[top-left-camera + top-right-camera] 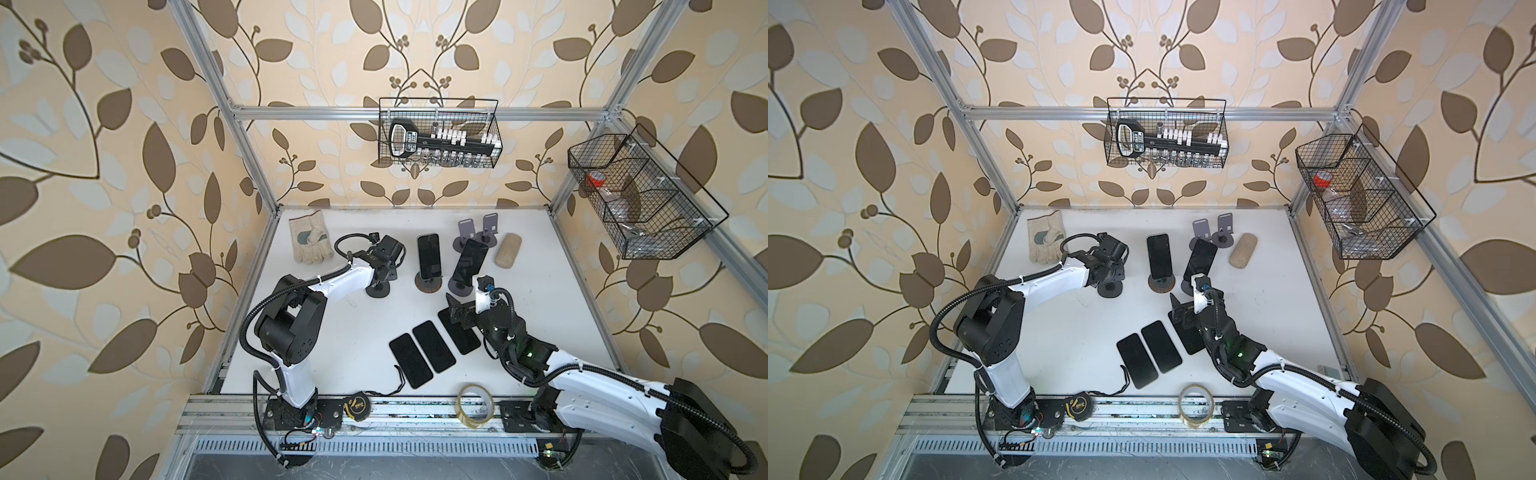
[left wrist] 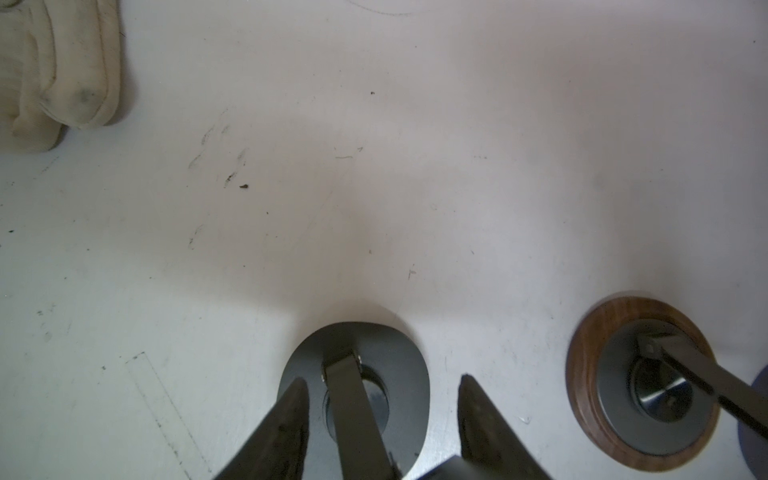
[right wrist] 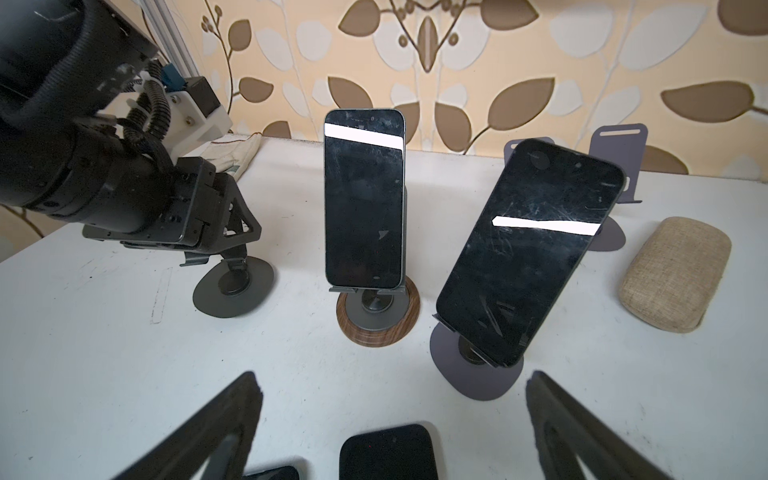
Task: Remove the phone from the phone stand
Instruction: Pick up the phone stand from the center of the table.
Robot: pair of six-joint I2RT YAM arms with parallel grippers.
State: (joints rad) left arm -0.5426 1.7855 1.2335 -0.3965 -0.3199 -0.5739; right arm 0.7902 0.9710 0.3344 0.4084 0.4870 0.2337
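Front rail: tape measure and tape roll.

Just behind, on the white counter, three dark phones lie flat, side by side. The right hand hovers over them with its jaws spread wide, holding nothing, facing the stands.

Mid-counter, three stands in a row:
- **Right:** purple-grey stand carries the tilted phone, screen dark, its top canted toward the right side.
- **Middle:** wood-ringed stand carries the upright phone, which sits on the lip.
- **Left:** the left hand is clamped on the back plate of the dark grey stand, with fingers either side of the stem.

Far side: work glove near the back left corner and beige fabric case to the right. Two spare stands sit near the back wall, just behind the tilted phone.
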